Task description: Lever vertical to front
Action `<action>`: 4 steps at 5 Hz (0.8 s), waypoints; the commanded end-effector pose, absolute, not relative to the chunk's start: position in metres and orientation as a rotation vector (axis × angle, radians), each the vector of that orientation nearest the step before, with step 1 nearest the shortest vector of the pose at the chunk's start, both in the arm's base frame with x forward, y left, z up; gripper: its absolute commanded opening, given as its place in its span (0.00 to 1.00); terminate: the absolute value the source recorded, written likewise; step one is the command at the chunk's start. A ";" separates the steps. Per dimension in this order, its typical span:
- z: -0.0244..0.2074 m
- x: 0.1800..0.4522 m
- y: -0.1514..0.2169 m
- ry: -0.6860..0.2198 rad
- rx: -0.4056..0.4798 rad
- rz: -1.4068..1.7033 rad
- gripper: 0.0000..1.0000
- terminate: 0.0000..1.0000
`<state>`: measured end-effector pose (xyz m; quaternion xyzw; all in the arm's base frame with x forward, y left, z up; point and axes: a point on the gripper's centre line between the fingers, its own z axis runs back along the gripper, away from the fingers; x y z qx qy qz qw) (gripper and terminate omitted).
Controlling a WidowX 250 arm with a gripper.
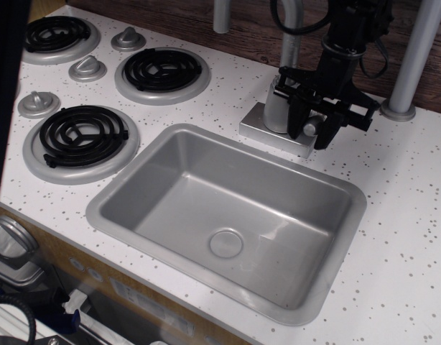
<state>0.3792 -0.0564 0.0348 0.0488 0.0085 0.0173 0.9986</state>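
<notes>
The pincer sits right at the front of the faucet base, black fingers pointing down on either side of the lever. Only a small grey nub of that lever peeks out between them, on the right side of the faucet column, just above the base plate. Looks still open around it to me, though the fingers hide the actual contact, so that's a guess.

What could go wrong: the handle is small and smooth-looking, so if the arm swings it toward the front on an arc that doesn't match the pivot, I'd bet the fingers slide off and the lever stops partway. The right finger also hangs close to the base plate, so it could scrape or jam there. Too much push might shift the whole faucet block too.

Count time: one sink with one drain, three coil burners visible, three cone knobs, one faucet, one lever, one arm.
</notes>
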 end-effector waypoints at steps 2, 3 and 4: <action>0.057 0.381 -0.049 -0.061 0.095 0.048 1.00 0.00; 0.081 0.370 -0.050 -0.059 0.150 0.078 1.00 0.00; 0.086 0.361 -0.051 -0.068 0.165 0.098 1.00 1.00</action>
